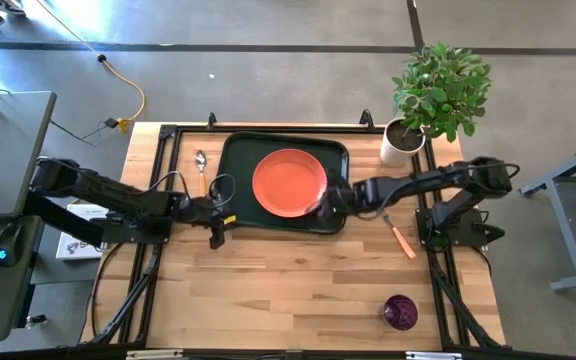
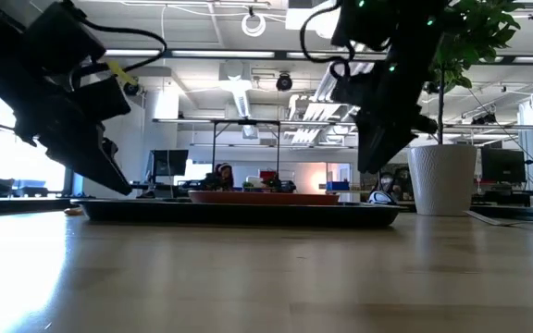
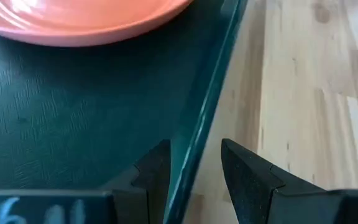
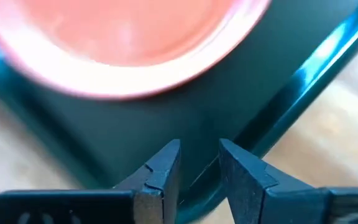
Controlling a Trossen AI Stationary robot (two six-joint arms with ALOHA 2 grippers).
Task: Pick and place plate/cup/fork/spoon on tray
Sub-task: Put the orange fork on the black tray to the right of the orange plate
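The orange-red plate (image 1: 289,182) lies flat in the dark green tray (image 1: 236,150), which rests on the table. My left gripper (image 1: 220,218) is at the tray's near-left corner, open. One finger stands inside the tray's near rim (image 3: 197,124) and one outside it. My right gripper (image 1: 330,203) is over the tray's near-right corner (image 4: 272,112), slightly open and empty, and in the low view (image 2: 370,166) it is clear above the tray (image 2: 239,213). The spoon (image 1: 201,168) lies left of the tray, the fork (image 1: 400,236) right of it. The purple cup (image 1: 400,312) stands near the front right. My left gripper slants down from the table's left, its fingers (image 3: 244,171) lying along the tray's near rim (image 3: 191,155), one on each side. Some wood shows between the rim and the outer finger. I cannot tell whether the fingers touch the rim.
A white pot with a green plant (image 1: 405,140) stands at the table's far right corner, just behind my right arm. Bare wood (image 1: 288,290) stretches across the near half of the table.
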